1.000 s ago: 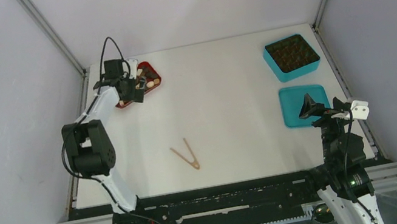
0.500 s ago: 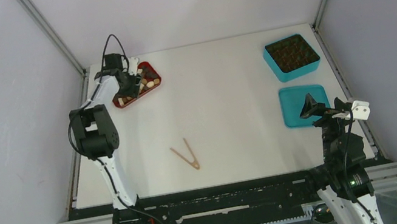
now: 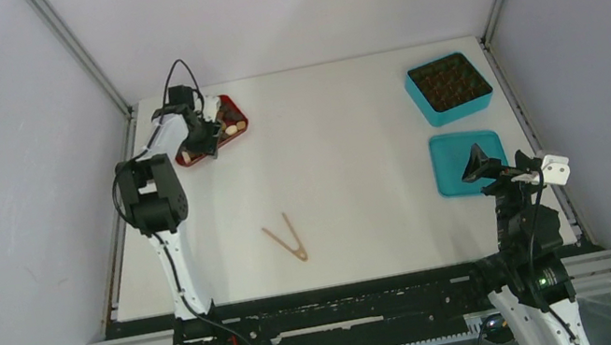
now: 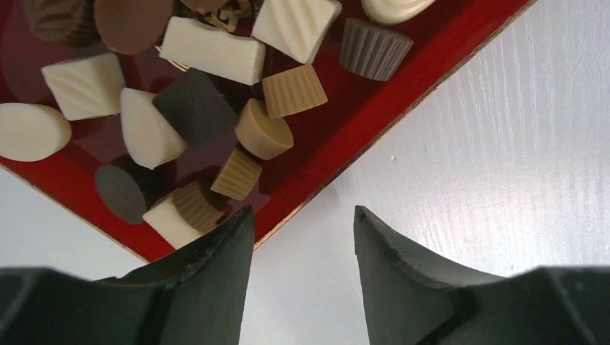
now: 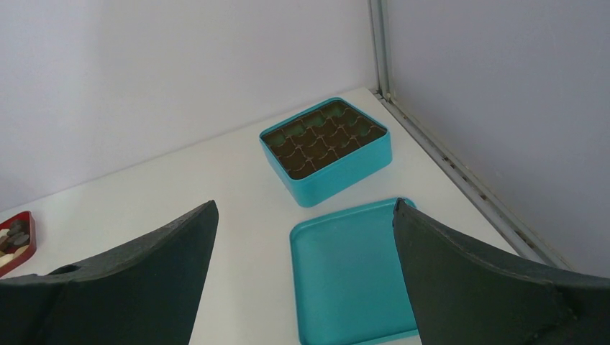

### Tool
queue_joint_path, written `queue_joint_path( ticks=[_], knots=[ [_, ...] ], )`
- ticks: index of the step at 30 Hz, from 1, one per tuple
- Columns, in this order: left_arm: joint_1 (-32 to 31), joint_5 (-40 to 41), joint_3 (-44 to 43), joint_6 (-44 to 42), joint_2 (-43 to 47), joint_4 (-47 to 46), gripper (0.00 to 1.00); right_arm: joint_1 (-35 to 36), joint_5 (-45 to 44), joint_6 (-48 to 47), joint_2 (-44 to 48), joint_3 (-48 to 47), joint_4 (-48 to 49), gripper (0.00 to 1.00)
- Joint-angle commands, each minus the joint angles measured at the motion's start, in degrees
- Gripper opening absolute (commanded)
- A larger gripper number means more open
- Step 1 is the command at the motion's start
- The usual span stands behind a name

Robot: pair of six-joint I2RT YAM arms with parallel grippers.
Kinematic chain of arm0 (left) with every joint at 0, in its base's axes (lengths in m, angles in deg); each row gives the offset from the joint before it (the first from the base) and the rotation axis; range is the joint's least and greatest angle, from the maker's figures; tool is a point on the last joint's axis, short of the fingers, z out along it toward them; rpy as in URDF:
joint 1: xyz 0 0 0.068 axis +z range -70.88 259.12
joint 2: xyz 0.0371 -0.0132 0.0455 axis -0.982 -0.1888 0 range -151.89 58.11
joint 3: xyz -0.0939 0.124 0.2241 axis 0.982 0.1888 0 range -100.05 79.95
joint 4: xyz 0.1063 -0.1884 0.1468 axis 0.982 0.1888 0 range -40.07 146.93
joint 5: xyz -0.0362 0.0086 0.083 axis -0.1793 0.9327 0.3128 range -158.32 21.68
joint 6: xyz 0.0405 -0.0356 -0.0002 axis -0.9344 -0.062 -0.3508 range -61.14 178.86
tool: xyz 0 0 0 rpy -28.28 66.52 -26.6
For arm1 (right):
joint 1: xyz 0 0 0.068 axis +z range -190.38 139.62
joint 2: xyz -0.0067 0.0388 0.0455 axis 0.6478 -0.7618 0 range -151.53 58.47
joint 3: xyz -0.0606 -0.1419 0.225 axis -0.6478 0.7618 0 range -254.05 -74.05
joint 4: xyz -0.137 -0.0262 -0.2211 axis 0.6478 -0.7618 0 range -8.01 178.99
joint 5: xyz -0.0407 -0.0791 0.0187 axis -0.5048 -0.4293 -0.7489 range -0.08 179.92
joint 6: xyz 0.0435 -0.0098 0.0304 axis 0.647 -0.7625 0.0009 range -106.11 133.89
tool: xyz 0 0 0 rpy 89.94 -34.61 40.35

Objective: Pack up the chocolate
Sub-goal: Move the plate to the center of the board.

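**Many mixed chocolates in the red tray at far left; both grippers open and empty**

Left side, far corner of the table (image 3: 355, 154): red tray (image 4: 338, 126) set at an angle to the table edges. All the chocolate (image 4: 194, 108) seen lies inside it, loosely heaped, with pieces leaning on one another.
- Cream-white: ridged blocks, smooth ovals, and one swirl-topped piece cut off by the top edge of the wrist view.
- Tan: small fluted cups and a ridged square.
- Dark grey-brown: a flat disc, a blocky wedge and a fluted cup.
- Milk-brown: round cups at the upper left of the wrist view.

Left gripper (image 4: 302, 219): jaws apart, nothing between them. One fingertip sits over the tray's near edge, covering part of a tan cup and a white piece. The other is over bare table just outside the rim. Contact with the tray cannot be judged.

Centre, nearer the arms: wooden tongs (image 3: 288, 238) lie flat on the table, well apart from the tray and the boxes.

Right side, far: teal box (image 5: 338, 172), with a dark brown grid insert (image 5: 320, 140). Nearer and just beside it, the teal lid (image 5: 345, 273) lies flat.

Right gripper (image 5: 302, 215): fingers spread wide, holding nothing, over the lid's near edge.
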Motion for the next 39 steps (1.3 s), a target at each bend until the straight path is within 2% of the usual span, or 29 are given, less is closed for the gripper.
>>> queue_joint_path(
  ticks=[1,5,10,17,21,29,39],
  knots=[
    [0.12,-2.03,-3.14,1.77,-1.15,1.72,0.57,-0.47,0.23,-0.20,1.31,-2.17,0.40,1.00],
    [0.07,-2.01,-2.84,2.54,-2.24,2.68,0.54,-0.57,0.23,-0.19,1.31,-2.11,0.58,1.00],
    [-0.29,-3.63,-3.75,3.36,-1.71,4.11,0.42,-0.83,0.49,-0.30,1.66,-1.87,1.01,1.00],
    [-4.01,-6.04,-1.77,2.91,0.56,6.56,0.25,-1.26,0.75,-0.20,2.82,-1.56,1.31,1.00],
    [-6.77,-7.68,-1.89,4.24,0.82,7.84,0.21,-1.28,0.91,-0.05,3.47,-1.57,1.40,1.00],
    [-15.50,-9.30,-0.95,7.78,1.62,9.10,0.11,-1.19,1.26,0.22,5.31,-1.56,1.82,1.00],
    [-28.60,-11.95,1.78,15.08,3.63,5.81,0.10,0.05,1.57,0.51,5.71,-2.28,1.59,1.00]
  ],
)
